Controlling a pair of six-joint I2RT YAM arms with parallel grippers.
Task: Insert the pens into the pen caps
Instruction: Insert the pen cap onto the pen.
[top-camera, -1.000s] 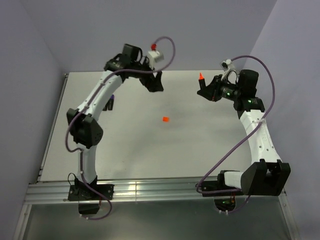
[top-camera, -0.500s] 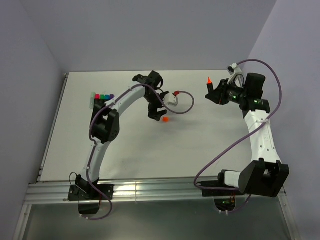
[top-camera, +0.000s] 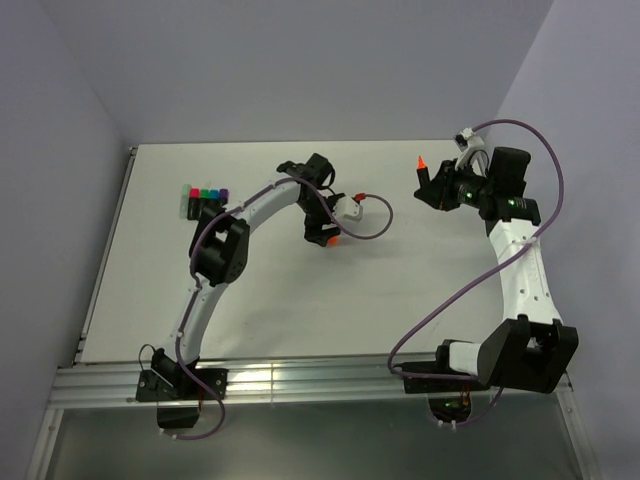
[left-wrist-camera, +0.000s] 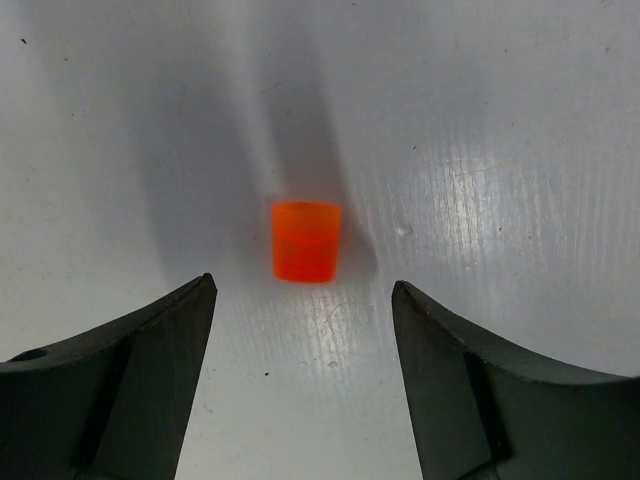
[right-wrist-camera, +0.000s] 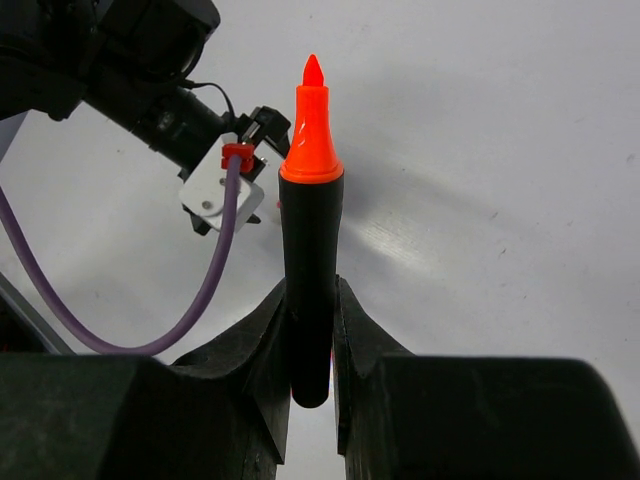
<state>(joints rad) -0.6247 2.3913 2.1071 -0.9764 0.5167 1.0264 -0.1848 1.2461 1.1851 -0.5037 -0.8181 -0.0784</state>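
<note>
Top external view takes in the white table (top-camera: 400, 290), with two arms bolted at its near edge. The left arm (top-camera: 215, 250) bends up and across toward the middle of the frame. The right arm (top-camera: 520, 270) climbs the right side to the upper right. The left gripper (top-camera: 320, 232) sits low over the table at centre frame, its jaws apart. The right gripper (top-camera: 432, 188) is clamped on the one orange pen (top-camera: 420, 163), whose orange tip points toward the top of the frame. In the right wrist view the right gripper (right-wrist-camera: 310, 315) pinches the lower part of the black barrel of that orange pen (right-wrist-camera: 312, 240). The pen's long axis runs straight up the frame, tip toward the top edge, and a purple cable (right-wrist-camera: 215, 270) loops at left behind it. Near the upper left of the table, well apart from both grippers, stands a short row of five coloured pieces (top-camera: 208, 193): pale grey-green, pink, green, blue and purple. They are too small to tell pens from caps. In the left wrist view the left gripper (left-wrist-camera: 302, 300) shows two dark fingers (left-wrist-camera: 120, 390) spread wide. The single orange cap (left-wrist-camera: 306, 242) lies on the table just beyond the gap between them and touches neither. It is a stubby block, slightly longer up and down the frame than across, and its open end cannot be told.
</note>
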